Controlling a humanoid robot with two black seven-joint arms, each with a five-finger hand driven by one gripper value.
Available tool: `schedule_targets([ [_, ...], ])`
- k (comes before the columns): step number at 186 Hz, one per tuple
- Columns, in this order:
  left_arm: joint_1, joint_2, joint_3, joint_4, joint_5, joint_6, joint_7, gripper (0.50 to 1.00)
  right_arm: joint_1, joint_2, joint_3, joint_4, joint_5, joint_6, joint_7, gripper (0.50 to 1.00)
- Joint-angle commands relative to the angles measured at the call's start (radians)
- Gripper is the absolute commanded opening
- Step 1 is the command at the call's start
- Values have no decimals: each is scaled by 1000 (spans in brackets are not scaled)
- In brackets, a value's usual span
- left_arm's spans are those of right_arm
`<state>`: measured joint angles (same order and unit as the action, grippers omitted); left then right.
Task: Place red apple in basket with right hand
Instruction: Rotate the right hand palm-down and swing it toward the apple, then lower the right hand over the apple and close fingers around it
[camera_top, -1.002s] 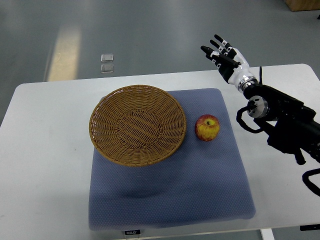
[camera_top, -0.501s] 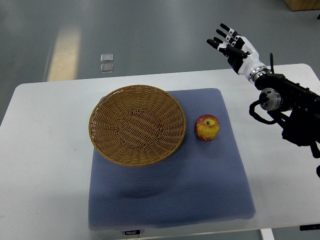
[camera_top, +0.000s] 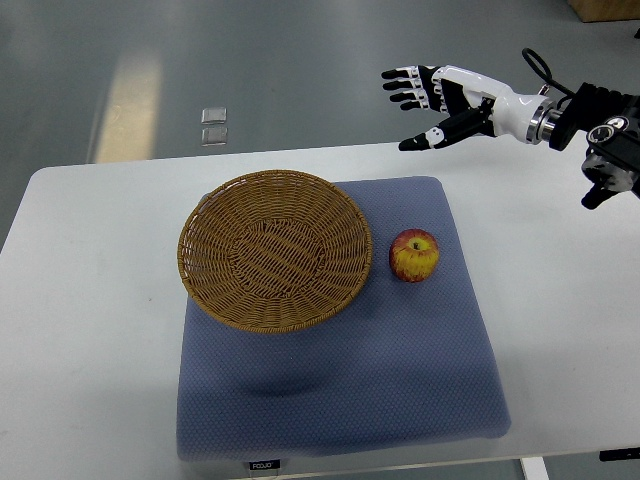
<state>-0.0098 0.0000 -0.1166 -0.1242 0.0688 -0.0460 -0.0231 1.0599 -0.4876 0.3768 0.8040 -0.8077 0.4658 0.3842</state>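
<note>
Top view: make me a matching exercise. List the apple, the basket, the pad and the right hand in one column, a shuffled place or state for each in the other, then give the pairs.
Column one:
1. apple
2. basket
3. blue pad
4. right hand

Column two:
A. empty, on the pad's left part
B. spread flat on the white table
C. fingers spread, holding nothing, above the table's far edge
D. on the pad, just right of the basket

Pairs: 1-D, 2-A, 3-B, 4-C
</note>
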Motion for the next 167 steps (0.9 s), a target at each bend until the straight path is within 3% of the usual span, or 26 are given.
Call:
schedule_targets([
  [1,-1,0,0,0,0,0,0,1000,9,-34,-3,49,-143,54,-1,924],
  [58,1,0,0,0,0,0,0,1000,8,-45,-32,75,-407,65,-2,924],
  [75,-1,0,0,0,0,0,0,1000,0,-34,-53,72,-513,34,-2,924],
  [76,-1,0,0,0,0,0,0,1000,-6,-31,-68,66,-563,-10,-2,924],
  [82,1,0,0,0,0,0,0,1000,-9,-29,-82,64,-585,-35,-2,924],
  [167,-1,0,0,0,0,0,0,1000,-15,-28,-190,77,-602,-67,30,924],
])
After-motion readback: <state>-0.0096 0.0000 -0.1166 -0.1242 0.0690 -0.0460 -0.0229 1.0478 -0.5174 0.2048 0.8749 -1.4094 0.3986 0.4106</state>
